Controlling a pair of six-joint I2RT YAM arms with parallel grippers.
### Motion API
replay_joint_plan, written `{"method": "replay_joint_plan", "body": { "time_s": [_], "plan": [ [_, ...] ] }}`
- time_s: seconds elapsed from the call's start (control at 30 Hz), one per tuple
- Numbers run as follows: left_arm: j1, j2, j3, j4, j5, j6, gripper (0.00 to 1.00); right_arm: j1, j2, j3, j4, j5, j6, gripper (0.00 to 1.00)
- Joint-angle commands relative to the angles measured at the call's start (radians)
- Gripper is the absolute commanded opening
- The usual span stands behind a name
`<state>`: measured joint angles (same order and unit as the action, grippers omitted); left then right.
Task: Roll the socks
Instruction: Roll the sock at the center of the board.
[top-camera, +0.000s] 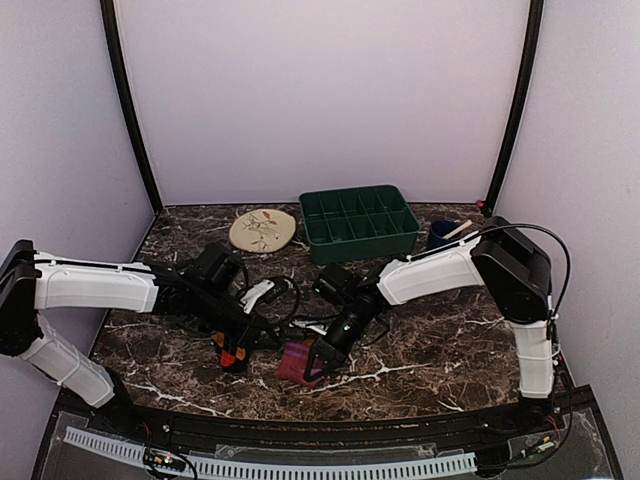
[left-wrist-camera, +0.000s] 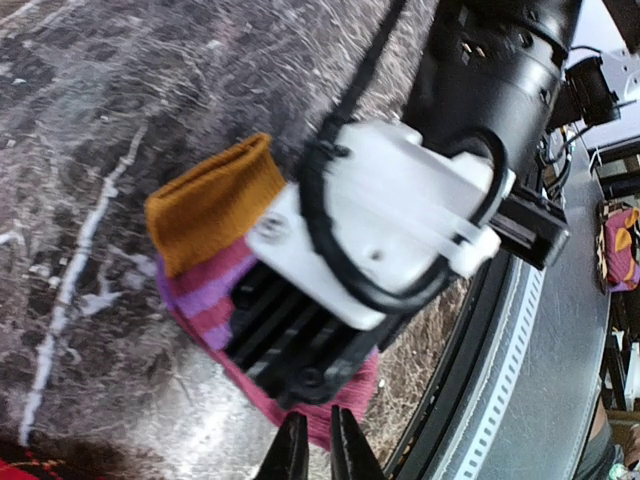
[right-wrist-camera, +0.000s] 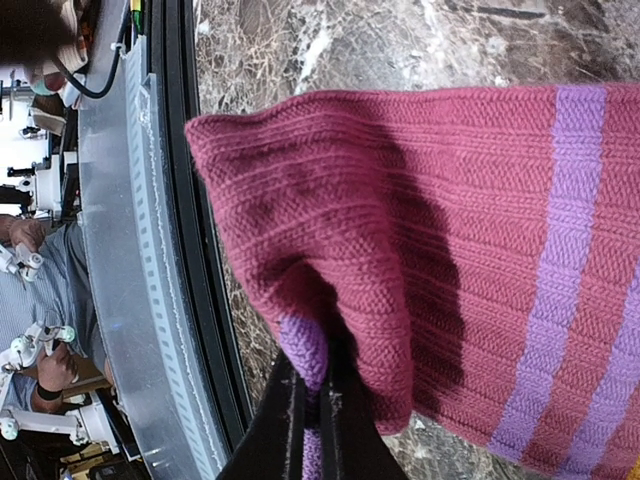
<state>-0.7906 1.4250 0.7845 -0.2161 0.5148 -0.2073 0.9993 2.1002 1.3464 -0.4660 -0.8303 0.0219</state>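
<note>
The magenta sock (top-camera: 295, 362) lies folded near the table's front edge. In the left wrist view its orange cuff (left-wrist-camera: 210, 200) points away. My right gripper (top-camera: 318, 365) is shut on it, and the right wrist view shows the purple toe (right-wrist-camera: 305, 350) pinched between the fingers (right-wrist-camera: 322, 405). My left gripper (left-wrist-camera: 318, 445) comes in from the left. Its jaws stand nearly together at the sock's near edge (left-wrist-camera: 335, 415), and a pinch does not show. The black argyle sock (top-camera: 232, 352) lies crumpled under the left arm, with only a red corner (left-wrist-camera: 25, 468) showing in the left wrist view.
A green divided tray (top-camera: 360, 222) stands at the back, a beige floral plate (top-camera: 263, 230) to its left and a dark blue cup (top-camera: 443, 234) to its right. The table's black front rail (top-camera: 300, 425) runs just in front of the magenta sock.
</note>
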Motion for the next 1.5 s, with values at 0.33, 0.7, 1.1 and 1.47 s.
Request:
{"method": "replay_joint_plan", "body": {
  "time_s": [0.33, 0.7, 1.1, 1.47],
  "plan": [
    [-0.066, -0.034, -0.016, -0.032, -0.049, -0.051, 0.17, -0.007, 0.017, 0.004, 0.033, -0.013, 0.010, 0.00],
    [-0.136, 0.019, -0.012, -0.057, -0.065, -0.067, 0.31, -0.013, 0.032, 0.022, 0.008, -0.019, -0.009, 0.00],
    [-0.176, 0.093, -0.006, -0.052, -0.145, -0.045, 0.34, -0.014, 0.023, 0.020, 0.000, -0.026, -0.015, 0.00],
    [-0.180, 0.123, -0.020, -0.010, -0.112, -0.032, 0.11, -0.016, 0.023, 0.016, 0.001, -0.026, -0.010, 0.00]
  ]
}}
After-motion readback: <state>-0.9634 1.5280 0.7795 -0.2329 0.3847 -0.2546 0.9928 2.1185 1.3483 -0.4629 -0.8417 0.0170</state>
